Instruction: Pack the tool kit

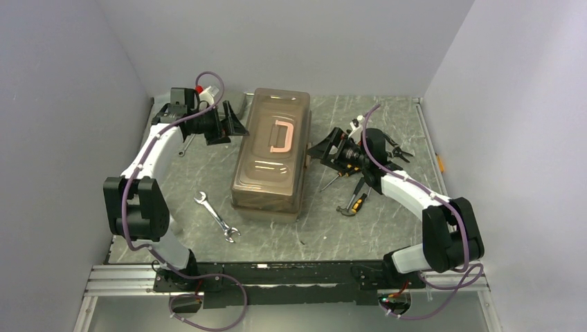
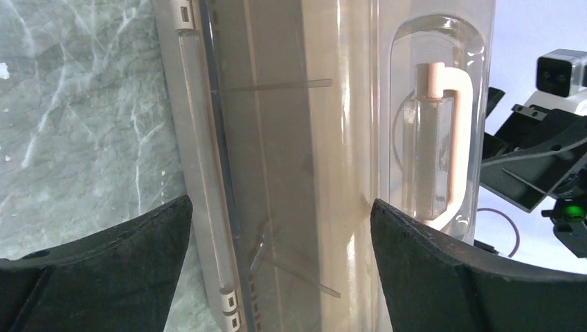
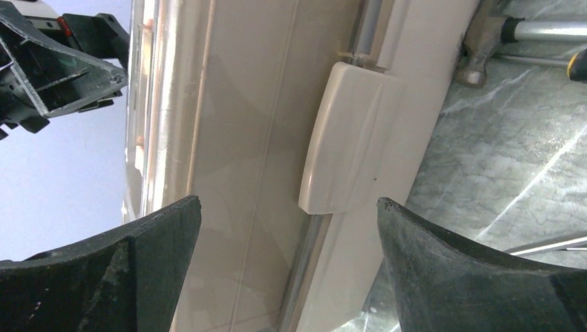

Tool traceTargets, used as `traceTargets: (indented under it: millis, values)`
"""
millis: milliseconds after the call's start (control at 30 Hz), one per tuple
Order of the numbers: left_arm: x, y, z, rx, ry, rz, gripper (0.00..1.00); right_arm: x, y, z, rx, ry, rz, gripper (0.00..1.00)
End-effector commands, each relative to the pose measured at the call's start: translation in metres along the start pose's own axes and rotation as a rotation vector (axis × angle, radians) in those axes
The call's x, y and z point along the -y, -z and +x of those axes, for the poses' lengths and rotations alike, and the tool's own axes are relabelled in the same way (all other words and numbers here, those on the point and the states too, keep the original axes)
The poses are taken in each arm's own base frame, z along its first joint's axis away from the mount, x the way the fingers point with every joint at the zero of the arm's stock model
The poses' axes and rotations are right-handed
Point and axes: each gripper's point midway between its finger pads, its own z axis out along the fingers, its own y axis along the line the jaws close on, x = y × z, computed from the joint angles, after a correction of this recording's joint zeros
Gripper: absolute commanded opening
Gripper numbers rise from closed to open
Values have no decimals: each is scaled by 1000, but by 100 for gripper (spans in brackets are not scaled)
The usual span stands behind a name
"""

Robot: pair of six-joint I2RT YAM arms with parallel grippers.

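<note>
The toolbox [image 1: 271,155] sits mid-desk [image 1: 332,232], lid shut, its long axis running away from the arm bases. My wrist views cut off both ends. The arms bend in from either side. The left fingers [image 1: 235,126] and right fingers [image 1: 320,150] are spread wide, flanking it and gripping nothing. The right arm half hides the hammer [image 1: 353,206]. The wrench [image 1: 217,216] lies front-left.
</note>
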Motion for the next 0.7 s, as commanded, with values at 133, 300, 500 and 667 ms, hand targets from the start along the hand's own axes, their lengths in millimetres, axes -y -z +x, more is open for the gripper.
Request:
traceTargets:
  millis: [133, 300, 500, 667]
  values:
    - [31, 13, 8, -2, -83, -34, 99, -26, 6, -22, 52, 77, -57, 100]
    - [52, 9, 11, 20, -142, 35, 99, -27, 7, -23, 53, 79, -62, 100]
    - [17, -1, 23, -57, -152, -193, 99, -28, 7, -23, 51, 83, -63, 100]
    - [-33, -9, 48, -181, -138, -481, 99, -29, 9, -23, 56, 83, -66, 100]
